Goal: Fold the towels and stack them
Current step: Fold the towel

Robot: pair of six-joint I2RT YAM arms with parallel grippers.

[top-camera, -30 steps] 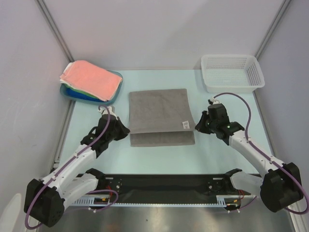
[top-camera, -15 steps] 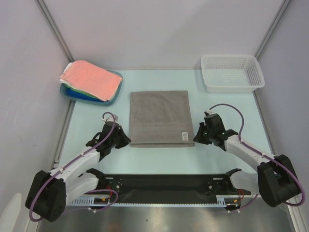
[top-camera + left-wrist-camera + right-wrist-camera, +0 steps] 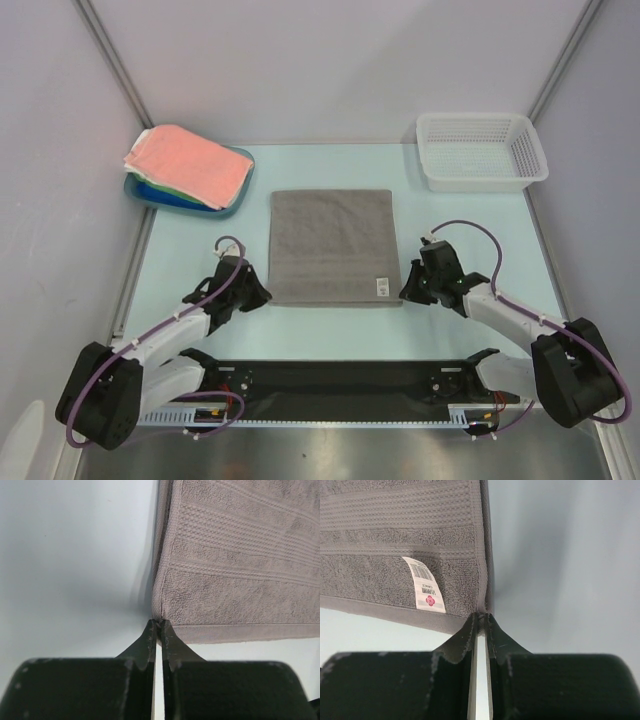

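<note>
A grey towel (image 3: 333, 247) lies flat in the middle of the table, with a small white tag (image 3: 381, 286) near its near-right corner. My left gripper (image 3: 262, 297) is shut on the towel's near-left corner, low at the table; in the left wrist view the closed gripper (image 3: 158, 625) pinches the corner of the towel (image 3: 240, 580). My right gripper (image 3: 403, 294) is shut on the near-right corner; in the right wrist view the gripper (image 3: 482, 617) pinches the towel (image 3: 395, 530) beside the tag (image 3: 424, 584). Folded towels, salmon pink on top (image 3: 188, 165), are stacked at the far left.
The stack sits on a blue tray (image 3: 150, 197) at the far left, against the left wall. A white perforated basket (image 3: 480, 150) stands at the far right. Bare table surface lies on either side of the grey towel.
Both grippers have moved toward the near edge and down, drawing the towel's upper layer over the lower one. The lower layer's exposed strip is now covered and the near edges line up.
</note>
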